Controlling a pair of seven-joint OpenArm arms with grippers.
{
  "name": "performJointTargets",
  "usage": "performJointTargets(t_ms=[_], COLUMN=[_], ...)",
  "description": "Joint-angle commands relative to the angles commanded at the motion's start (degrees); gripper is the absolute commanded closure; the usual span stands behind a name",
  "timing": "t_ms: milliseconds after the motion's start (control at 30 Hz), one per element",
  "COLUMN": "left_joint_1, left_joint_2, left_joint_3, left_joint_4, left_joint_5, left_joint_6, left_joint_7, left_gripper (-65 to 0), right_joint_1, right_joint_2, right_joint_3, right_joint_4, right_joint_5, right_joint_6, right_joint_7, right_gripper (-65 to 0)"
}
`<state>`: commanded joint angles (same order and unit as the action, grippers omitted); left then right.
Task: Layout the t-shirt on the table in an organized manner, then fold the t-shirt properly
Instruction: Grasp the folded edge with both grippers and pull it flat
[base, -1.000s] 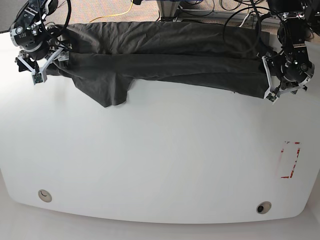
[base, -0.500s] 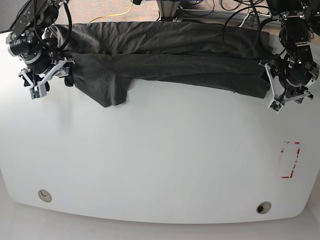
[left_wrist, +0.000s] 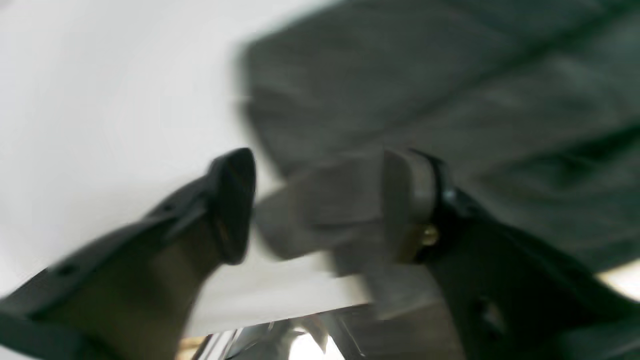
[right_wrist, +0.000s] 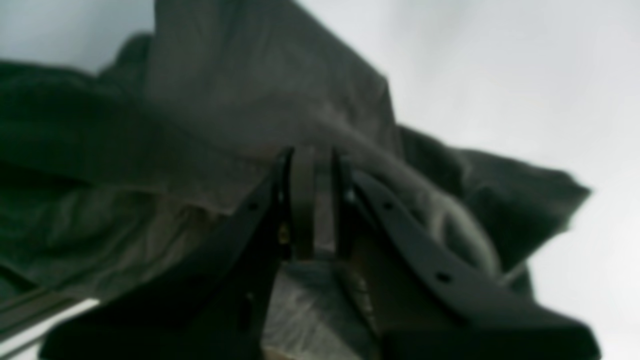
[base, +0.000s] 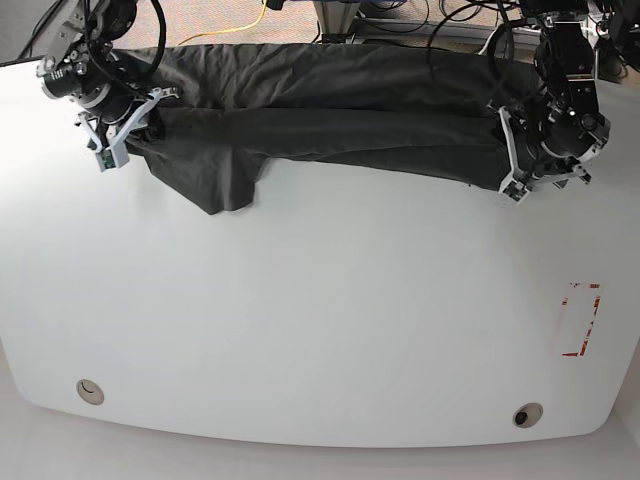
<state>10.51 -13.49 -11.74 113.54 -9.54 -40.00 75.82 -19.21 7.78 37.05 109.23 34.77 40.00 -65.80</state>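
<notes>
The dark grey t-shirt (base: 340, 110) lies stretched in a long wrinkled band along the far edge of the white table (base: 320, 320), and one flap hangs toward me at its left. My right gripper (base: 128, 130) sits at the shirt's left end. In the right wrist view that gripper (right_wrist: 320, 200) is shut, with a strip of t-shirt (right_wrist: 210, 115) pinched between its pads. My left gripper (base: 518, 168) is at the shirt's right end. Seen from the left wrist, this gripper (left_wrist: 320, 205) is open, and a blurred corner of t-shirt (left_wrist: 400, 85) lies between its fingers.
A red dashed rectangle (base: 578, 320) marks the table near its right edge. Two round grommet holes (base: 90, 391) (base: 526, 414) sit near the front edge. Cables and floor (base: 400, 15) lie just past the far edge, behind the shirt.
Both arms have swung toward the far edge and inward. The left gripper moved leftward onto the shirt's right end, which shifted slightly left. The right gripper rose to the shirt's left end.
</notes>
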Motion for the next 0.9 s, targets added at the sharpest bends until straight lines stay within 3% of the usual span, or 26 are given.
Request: performJointTargets(t_ms=[100,500,900], left_joint_1=[1.5,1.2,-9.3], left_joint_2=[0.0,-0.3,-0.3], left_joint_3=[2.1,2.3,2.3], left_joint_4=[-0.3,-2.5,-18.4], left_joint_5=[0.0,0.1,0.1], left_joint_6=[0.0,0.0,0.0], left_joint_7=[-2.2,-4.7,-5.4], left_gripper=[-21.4,-21.5,-21.5], right_joint_1=[-1.1,-0.5,4.5], right_joint_2=[0.1,6.0,10.5], right_joint_3=[-0.1,-1.8,-1.8], right_joint_4=[-3.3,-12.5,-21.3], right_joint_5=[-0.1,-0.1,-0.1], right_joint_6=[0.00,0.00,0.00], right_joint_7=[3.1,8.3,10.6], right_gripper=[-7.0,-7.0,-7.0])
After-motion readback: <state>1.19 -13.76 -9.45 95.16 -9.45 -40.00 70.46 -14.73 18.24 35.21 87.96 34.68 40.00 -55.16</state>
